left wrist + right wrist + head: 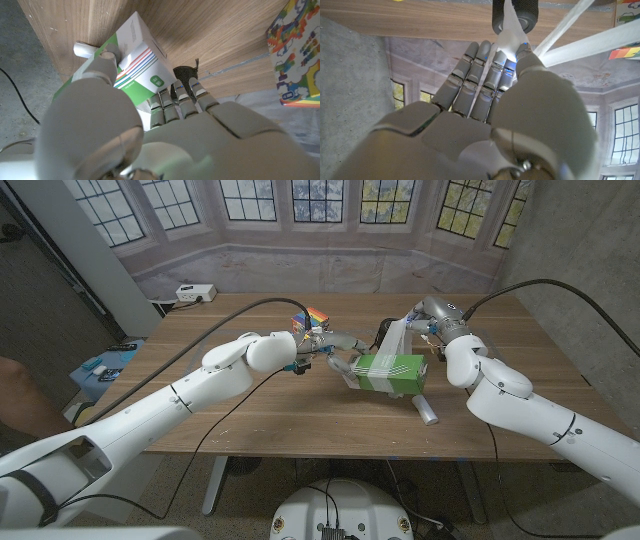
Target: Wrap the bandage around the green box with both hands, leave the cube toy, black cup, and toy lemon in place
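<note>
Green box [392, 372]: steadied by left hand [335, 360]; bandage [398, 340] draped over it, wrapping partial, further turns outstanding. Right hand [428, 320] pinches the bandage's raised end. Cube toy [308, 320], black cup [515, 15] undisturbed.

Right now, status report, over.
Left robot hand holds green box. Right robot hand pinches bandage, strip taut. Cube toy close behind left hand.

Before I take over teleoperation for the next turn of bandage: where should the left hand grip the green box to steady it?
Probably its left end. The green box is held lengthwise above the table, the left hand is already at that end, and the right hand holds the bandage over the other side.
</note>
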Robot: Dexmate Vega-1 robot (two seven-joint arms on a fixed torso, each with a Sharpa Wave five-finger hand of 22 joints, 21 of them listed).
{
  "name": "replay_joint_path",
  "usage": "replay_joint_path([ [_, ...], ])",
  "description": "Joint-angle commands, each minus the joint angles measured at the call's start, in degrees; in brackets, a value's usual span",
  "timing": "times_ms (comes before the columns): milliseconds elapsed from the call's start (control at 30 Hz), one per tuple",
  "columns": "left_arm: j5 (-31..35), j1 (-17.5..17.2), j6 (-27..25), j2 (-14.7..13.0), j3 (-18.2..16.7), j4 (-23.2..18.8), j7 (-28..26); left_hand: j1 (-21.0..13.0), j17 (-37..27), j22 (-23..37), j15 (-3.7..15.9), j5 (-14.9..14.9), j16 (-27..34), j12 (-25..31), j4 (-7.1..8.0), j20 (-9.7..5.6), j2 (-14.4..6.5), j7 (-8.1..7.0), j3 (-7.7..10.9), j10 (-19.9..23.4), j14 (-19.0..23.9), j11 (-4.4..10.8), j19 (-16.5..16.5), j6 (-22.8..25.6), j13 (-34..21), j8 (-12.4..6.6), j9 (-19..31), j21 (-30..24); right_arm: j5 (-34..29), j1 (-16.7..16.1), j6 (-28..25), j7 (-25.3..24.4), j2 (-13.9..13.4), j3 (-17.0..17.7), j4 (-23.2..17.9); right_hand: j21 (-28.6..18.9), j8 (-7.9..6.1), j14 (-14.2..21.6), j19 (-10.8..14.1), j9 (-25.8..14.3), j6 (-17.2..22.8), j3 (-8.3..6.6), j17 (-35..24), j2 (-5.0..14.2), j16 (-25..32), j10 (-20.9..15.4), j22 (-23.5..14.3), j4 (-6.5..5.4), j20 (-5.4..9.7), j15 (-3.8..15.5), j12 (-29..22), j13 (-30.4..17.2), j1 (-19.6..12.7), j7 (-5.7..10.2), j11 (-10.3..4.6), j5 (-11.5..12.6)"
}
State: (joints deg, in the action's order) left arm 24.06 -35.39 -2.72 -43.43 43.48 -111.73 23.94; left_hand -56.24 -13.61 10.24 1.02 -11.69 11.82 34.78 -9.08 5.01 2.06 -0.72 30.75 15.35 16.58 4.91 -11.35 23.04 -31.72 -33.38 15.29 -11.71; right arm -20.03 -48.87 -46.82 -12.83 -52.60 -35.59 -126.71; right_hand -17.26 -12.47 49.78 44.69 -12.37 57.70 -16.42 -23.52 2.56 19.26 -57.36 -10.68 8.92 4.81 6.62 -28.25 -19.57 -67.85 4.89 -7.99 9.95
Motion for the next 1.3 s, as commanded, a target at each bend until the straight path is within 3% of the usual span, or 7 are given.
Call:
replay_joint_path([
  [33, -0.52, 0.08, 0.66, 0.03, -0.03, 0.75, 0.11, 0.84, -0.13, 0.2, -0.44, -0.51, -0.09, 0.2, 0.09, -0.1, -3.72, 1.64, 0.64, 0.09, 0.03, -0.36, 0.03, 2.42, -0.17, -5.0, 0.23, -0.06, -2.81, 0.88, -1.67, 2.33, -0.87, -0.82, -2.66, -0.15, 0.15, 0.49, -0.41, -0.17, 0.16, 0.4, -0.15, 0.53, -0.2, -0.12, -0.11, -0.05, 1.89, 6.39, -0.16, -0.12, 0.16, 0.1, -0.1, 0.39],
  [500, -1.48, 0.07, 1.55, 0.12, -0.27, 2.04, -0.43, 0.78, -0.13, 0.2, -0.42, -0.54, -0.07, 0.28, 0.05, 0.03, -3.75, 1.64, 0.63, 0.21, 0.06, -0.2, 0.01, 2.56, -0.16, -5.11, 0.28, -0.07, -6.41, 2.64, -3.47, 6.14, -1.33, -2.41, -4.13, -0.13, 0.16, 0.48, -0.47, -0.17, 0.13, 0.52, -0.23, 0.46, -0.36, -0.08, -0.1, -0.07, 1.84, 6.34, -0.09, -0.13, 0.3, 0.25, -0.13, 0.39],
  [1300, -2.42, 1.6, 2.85, 1.03, 0.39, 4.86, -0.09, 0.8, -0.1, 0.2, -0.49, -0.57, -0.1, 0.3, 0.04, -0.06, -3.73, 1.66, 0.74, 0.15, 0.11, -0.35, 0.09, 2.64, -0.17, -5.18, 0.23, -0.05, -9.72, 2.18, -7.43, 9.85, -2.48, -2.15, -8.79, -0.15, 0.21, 0.56, -0.47, -0.17, -0.05, 0.66, -0.36, 0.55, -0.63, -0.13, -0.1, -0.17, 1.81, 6.24, 0.03, -0.09, 0.59, 0.11, -0.15, 0.4],
])
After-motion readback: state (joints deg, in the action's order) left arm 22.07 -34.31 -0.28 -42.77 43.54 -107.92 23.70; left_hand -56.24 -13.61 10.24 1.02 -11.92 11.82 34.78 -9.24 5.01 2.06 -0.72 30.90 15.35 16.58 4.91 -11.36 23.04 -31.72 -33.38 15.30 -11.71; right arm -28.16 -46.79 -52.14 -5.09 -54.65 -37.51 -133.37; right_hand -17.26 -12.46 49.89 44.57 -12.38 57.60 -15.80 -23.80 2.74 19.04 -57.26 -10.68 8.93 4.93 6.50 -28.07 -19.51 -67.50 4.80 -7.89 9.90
